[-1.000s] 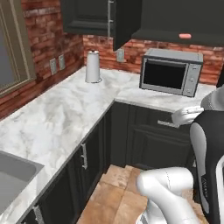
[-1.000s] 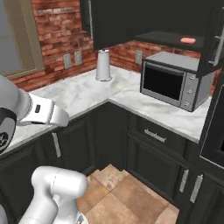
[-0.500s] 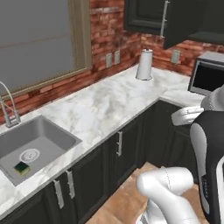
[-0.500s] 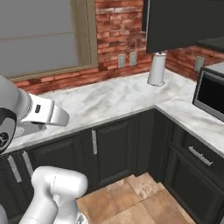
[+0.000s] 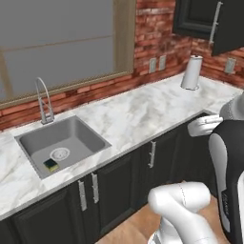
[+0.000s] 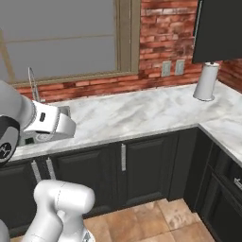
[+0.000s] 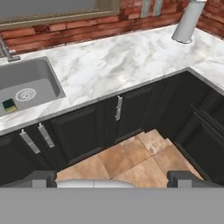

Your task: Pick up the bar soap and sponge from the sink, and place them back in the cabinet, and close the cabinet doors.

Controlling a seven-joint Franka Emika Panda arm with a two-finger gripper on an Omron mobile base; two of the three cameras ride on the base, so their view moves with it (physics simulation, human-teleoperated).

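Note:
The grey sink [image 5: 81, 131] is sunk in the white marble counter at the left, with a chrome faucet [image 5: 43, 101] behind it. The sponge [image 5: 51, 165], yellow with a dark green top, lies in the sink's near left corner beside the round drain; it also shows as the sponge [image 7: 8, 105] in the hand view. The bar soap is out of view. The dark cabinet [image 5: 194, 18] hangs at the upper right with a cabinet door [image 5: 229, 27] swung open. My gripper [image 7: 113, 180] is open and holds nothing, well to the right of the sink [image 7: 41, 72] and above the floor.
A white paper towel roll [image 5: 191, 72] stands on the counter near the corner under the cabinet. Dark lower cabinets [image 5: 124, 171] with silver handles run below the counter. A large window sits behind the faucet. Brown tiles cover the floor [image 7: 131, 157].
The whole picture has swung left with the base: the microwave has left the views and the sink with the sponge has come in. The gripper stays open.

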